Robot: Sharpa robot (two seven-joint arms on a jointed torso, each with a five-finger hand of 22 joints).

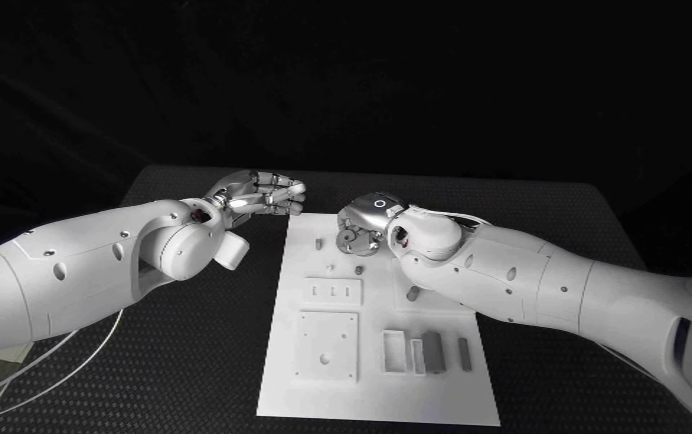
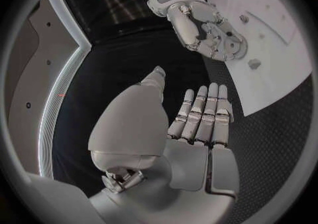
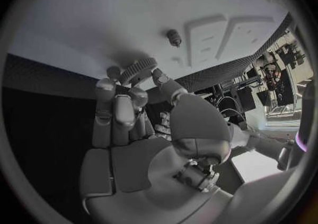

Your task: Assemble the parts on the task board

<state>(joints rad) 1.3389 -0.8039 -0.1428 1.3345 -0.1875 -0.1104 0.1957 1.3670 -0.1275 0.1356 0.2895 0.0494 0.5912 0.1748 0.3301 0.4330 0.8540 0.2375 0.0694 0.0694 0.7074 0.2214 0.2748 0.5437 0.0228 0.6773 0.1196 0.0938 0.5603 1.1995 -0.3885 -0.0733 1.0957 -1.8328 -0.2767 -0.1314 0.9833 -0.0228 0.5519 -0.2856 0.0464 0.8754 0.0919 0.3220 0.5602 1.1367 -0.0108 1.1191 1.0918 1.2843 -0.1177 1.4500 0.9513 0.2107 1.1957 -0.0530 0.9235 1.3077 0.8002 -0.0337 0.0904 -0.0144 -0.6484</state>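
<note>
Right hand (image 3: 132, 112) grasps small grey toothed gear (image 3: 137, 68) above white task board (image 1: 476, 394); left hand (image 2: 199, 115) released, empty.

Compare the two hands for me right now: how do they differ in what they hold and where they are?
The right hand grips a toothed gear in its fingertips; the left hand holds nothing, its fingers straight and side by side.
The right hand is over the far end of the task board; the left hand sits off the board's left edge, above the black table.
Both are silver hands on white arms.
</note>
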